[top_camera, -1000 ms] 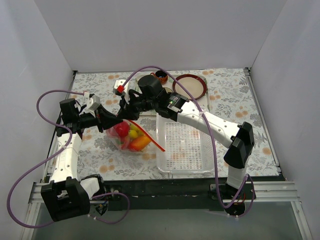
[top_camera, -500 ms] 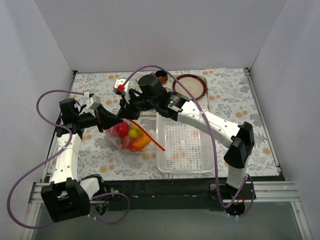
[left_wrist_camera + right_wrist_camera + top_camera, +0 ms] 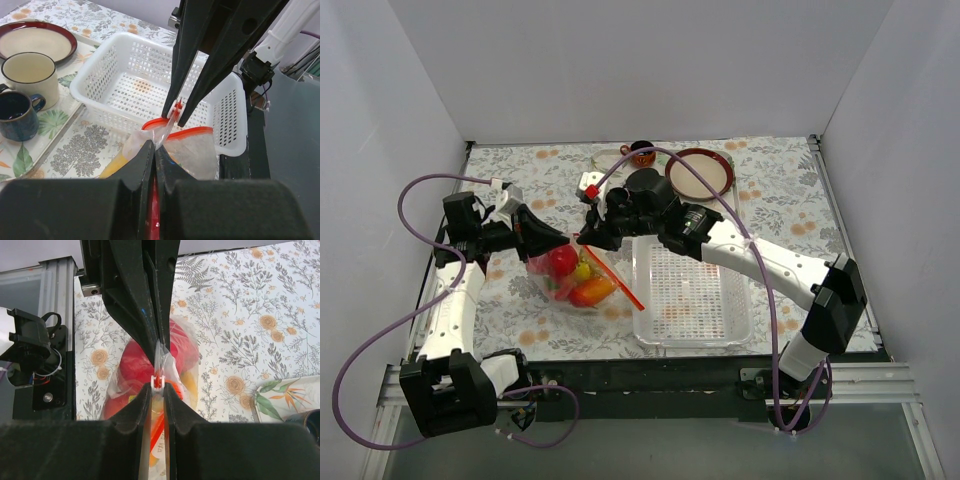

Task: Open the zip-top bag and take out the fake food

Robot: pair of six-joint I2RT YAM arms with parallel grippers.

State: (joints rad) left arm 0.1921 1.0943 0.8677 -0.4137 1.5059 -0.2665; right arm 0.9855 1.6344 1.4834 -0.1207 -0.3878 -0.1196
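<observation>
Since a second ago the right arm has swung rightward and nearer, its forearm now crossing over the white basket (image 3: 695,285), and the zip-top bag (image 3: 560,287) has come slightly along with it. The right gripper (image 3: 158,385) has its fingers pressed on the white slider (image 3: 176,106) of the red zip strip (image 3: 616,278). The left gripper (image 3: 154,147) pinches the clear film at the mouth's end. The bag hangs above the worktop (image 3: 770,200) just beside the basket, the fake food (image 3: 563,260) inside. The thin film could slip from the left fingers, so the bag would drag rather than unzip. Both wrist views show the slider pinched; the overhead view hides both grips but shows the bag's place.
</observation>
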